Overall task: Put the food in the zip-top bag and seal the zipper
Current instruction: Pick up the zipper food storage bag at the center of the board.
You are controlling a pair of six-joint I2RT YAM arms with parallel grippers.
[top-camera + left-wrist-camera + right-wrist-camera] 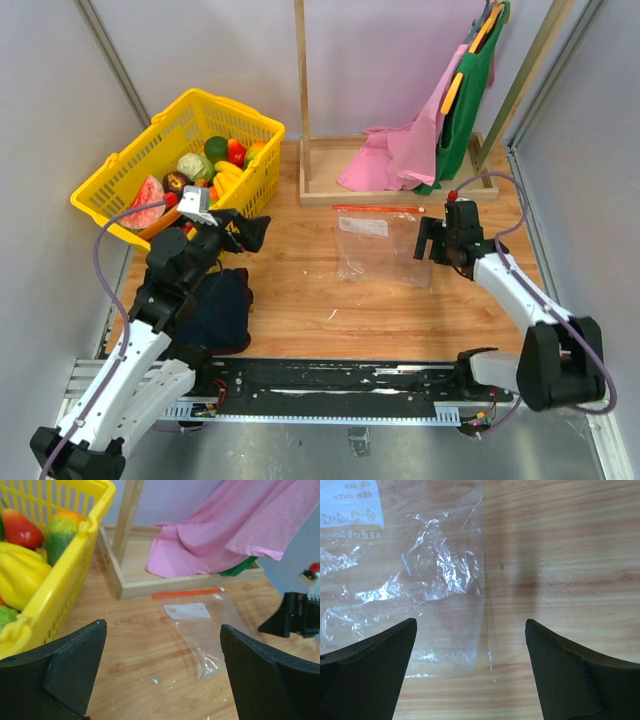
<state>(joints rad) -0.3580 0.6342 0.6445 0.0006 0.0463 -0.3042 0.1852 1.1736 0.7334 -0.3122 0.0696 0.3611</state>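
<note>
Tabletop bag; label print clearest in right-wrist view

A yellow plastic basket stands left of the wooden rack. Pink cloth and a green garment drape onto the rack's base. Dark blue cloth lies nearer, to the left.

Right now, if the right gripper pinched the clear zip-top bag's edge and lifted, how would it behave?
Probably floppy: the zip-top bag is thin, creased film lying flat, so it would likely sag and fold. Its glossy surface may slip. The zipper strip looks stiffest.
</note>
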